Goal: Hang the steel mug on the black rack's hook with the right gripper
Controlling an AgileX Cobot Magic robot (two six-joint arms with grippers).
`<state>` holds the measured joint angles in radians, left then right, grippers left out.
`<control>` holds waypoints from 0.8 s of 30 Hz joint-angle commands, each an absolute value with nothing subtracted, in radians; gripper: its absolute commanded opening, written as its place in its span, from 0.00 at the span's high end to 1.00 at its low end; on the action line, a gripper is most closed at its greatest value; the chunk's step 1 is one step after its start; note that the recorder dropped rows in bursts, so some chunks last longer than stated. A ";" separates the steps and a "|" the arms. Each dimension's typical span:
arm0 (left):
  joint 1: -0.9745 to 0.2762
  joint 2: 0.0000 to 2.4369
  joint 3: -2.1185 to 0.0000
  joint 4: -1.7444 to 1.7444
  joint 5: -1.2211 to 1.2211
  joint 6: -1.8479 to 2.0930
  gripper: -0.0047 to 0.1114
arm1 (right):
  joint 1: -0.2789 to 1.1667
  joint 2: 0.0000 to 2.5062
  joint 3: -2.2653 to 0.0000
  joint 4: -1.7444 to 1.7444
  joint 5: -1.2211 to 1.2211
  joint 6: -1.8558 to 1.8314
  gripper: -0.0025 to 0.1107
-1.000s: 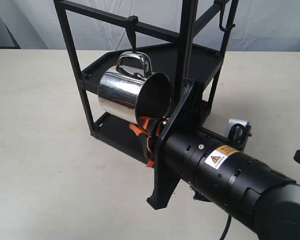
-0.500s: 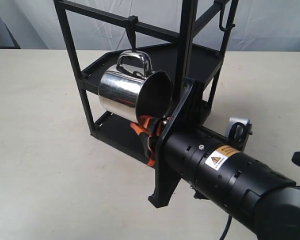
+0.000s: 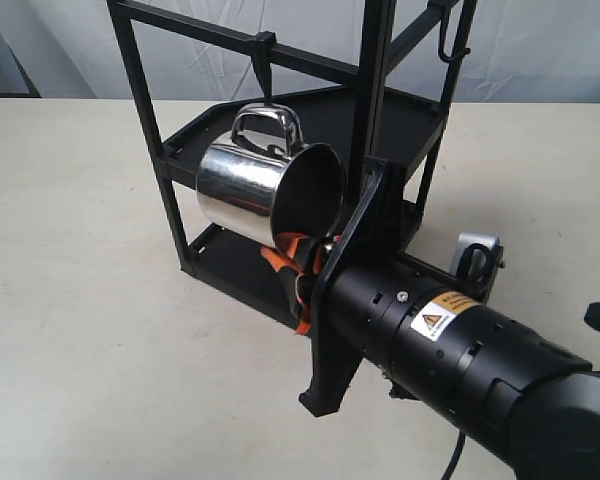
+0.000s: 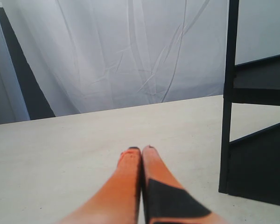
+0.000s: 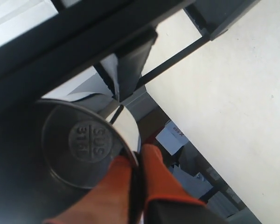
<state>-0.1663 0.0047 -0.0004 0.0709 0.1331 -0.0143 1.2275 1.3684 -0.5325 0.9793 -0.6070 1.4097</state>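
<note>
- Barely anything has shifted since the earlier frames: the right gripper [image 3: 302, 262] has stayed in place by the black rack [image 3: 372, 120], and the steel mug [image 3: 268, 195] sits where it was under the hook [image 3: 264, 62].
- Nearest the front edge of the bench, the right arm's thick black body runs in from the front right corner toward the rack.
- Its orange fingers [image 5: 151, 175] are clamped on the mug's rim, one inside and one outside the wall; the wrist view shows the stamped base down the mug's bore.
- The mug is held in the air beyond the gripper, lying on its side with its long axis pointing toward the left edge and its mouth toward the arm, in front of the rack's upper shelf.
- Its looped handle [image 3: 266, 122] stands on top, directly beneath the hook on the top rail; whether the tip is already inside the loop I cannot tell.
- The next move seems to turn on that vertical line-up: loop below, hook tip above.
- The rack stands toward the far edge, mid-bench.
- The left gripper [image 4: 141, 151] has its fingers pressed together, empty, well above the bench beside a rack post.
</note>
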 commanded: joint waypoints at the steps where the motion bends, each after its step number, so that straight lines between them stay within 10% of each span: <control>1: -0.171 0.000 0.000 0.072 0.128 -0.017 0.95 | 1.221 1.371 -0.523 0.969 -0.607 1.398 0.75; 6: -0.171 0.000 0.000 0.072 0.128 -0.017 0.95 | 1.221 1.371 -0.523 0.973 -0.623 1.398 0.56; 24: -0.171 0.000 0.000 0.072 0.128 -0.017 0.95 | 1.221 1.371 -0.523 0.967 -0.636 1.381 0.57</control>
